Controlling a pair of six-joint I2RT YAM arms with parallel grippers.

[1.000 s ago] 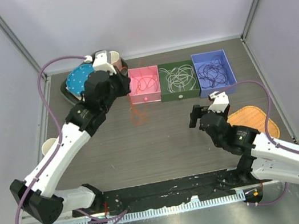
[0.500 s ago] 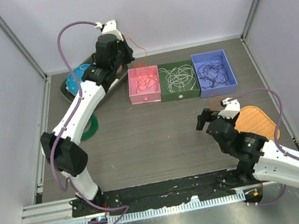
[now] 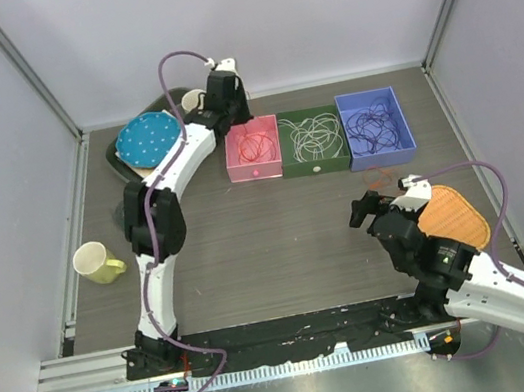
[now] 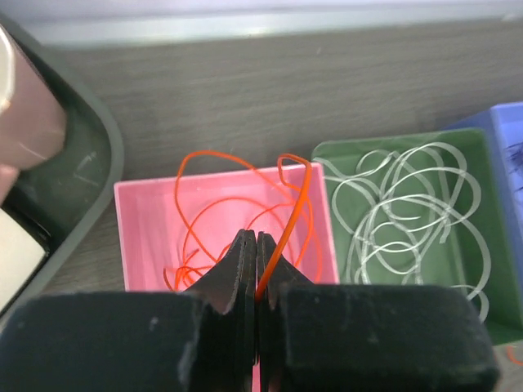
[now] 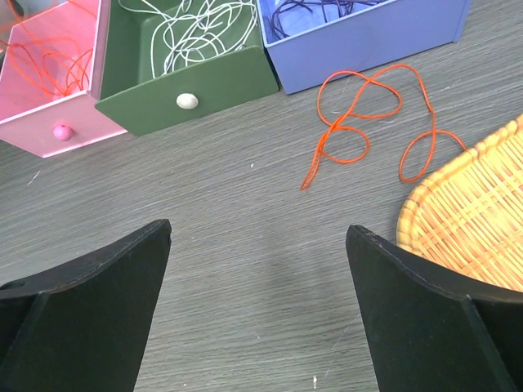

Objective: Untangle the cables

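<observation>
We saw bright, even, diffuse light and only faint shadows; the left fingers (image 4: 237,278) at the bottom of their wrist view were sharp.

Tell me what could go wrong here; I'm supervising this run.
1. The left gripper is shut on a red-orange cable above the pink box; pulling up could drag the coiled loops out with it.
2. The loose red-orange cable on the table lies beside the wicker tray; the open right gripper might miss so thin a wire or catch the weave.
</observation>
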